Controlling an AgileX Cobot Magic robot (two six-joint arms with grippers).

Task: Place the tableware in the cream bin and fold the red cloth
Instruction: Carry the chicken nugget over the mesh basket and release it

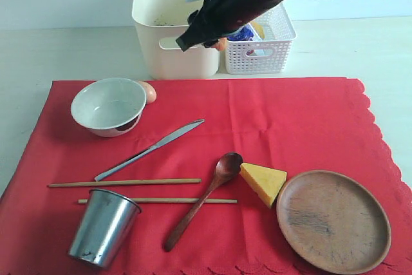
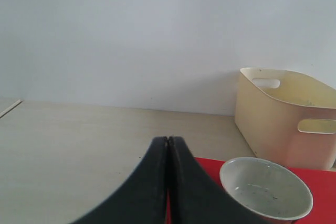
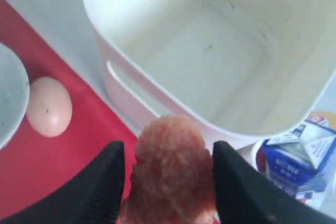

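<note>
R end effector [image 3: 169, 192]: jaws roughly half apart, clamped on both sides of a pink sausage [image 3: 168, 150], hanging over the bin [image 1: 161, 49] at its rim on the side nearest the basket [image 1: 257, 59]. Prob why it's up there: sausage is food, not tableware, so I'd guess it's bound for the basket beside the bin, where a carton [image 3: 296, 150] already sits. Bin looks empty inside, just specks.

L end effector [image 2: 168, 182]: fingers pressed together, nothing in them, high over the counter [image 1: 38, 56] out to the bin's left, prob parked clear.

Cloth [image 1: 290, 120] lies flat, just in front of the bin, unfolded. It can't be folded while loaded.

- Closest to the bin: bowl [image 1: 108, 104] w/ an egg [image 1: 149, 91] touching it.
- Farther from the bin: knife [image 1: 151, 149], chopsticks [image 1: 122, 183], spoon [image 1: 203, 198], cheese [image 1: 262, 181].
- Farthest from the bin: cup [image 1: 103, 227], plate [image 1: 333, 220].

No tableware binned yet.
</note>
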